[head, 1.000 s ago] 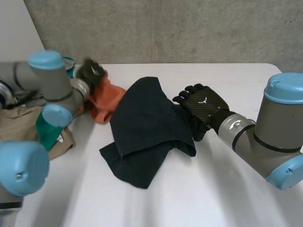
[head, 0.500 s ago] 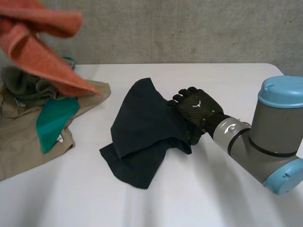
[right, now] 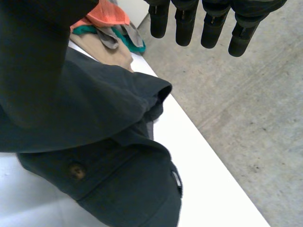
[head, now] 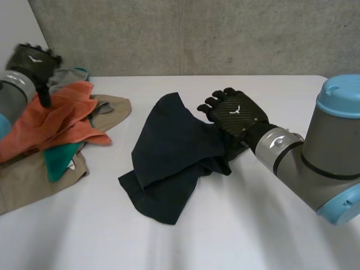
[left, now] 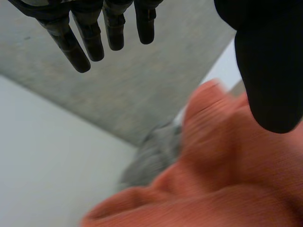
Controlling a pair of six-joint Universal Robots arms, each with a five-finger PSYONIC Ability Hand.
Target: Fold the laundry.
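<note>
A dark navy garment (head: 171, 154) lies crumpled in the middle of the white table (head: 264, 230). My right hand (head: 235, 115) is held up at its right edge with fingers straight, and the cloth rises against the palm. In the right wrist view the garment (right: 94, 118), with a button on it, lies under my right hand (right: 187, 23). An orange cloth (head: 53, 121) lies on top of the laundry pile at the far left. My left hand (head: 32, 61) hovers open just above it. In the left wrist view the orange cloth (left: 227, 189) sits below my left hand (left: 270, 61), apart from it.
The pile at the table's left holds a beige garment (head: 25, 183), a teal cloth (head: 59, 160) and a grey cloth (head: 67, 76). A concrete wall runs behind the table's far edge. Bare table lies in front of the navy garment and to its right.
My left hand carried the orange cloth up and over to the pile at the left, then opened and let it go. My right hand stayed at the navy garment's edge.
</note>
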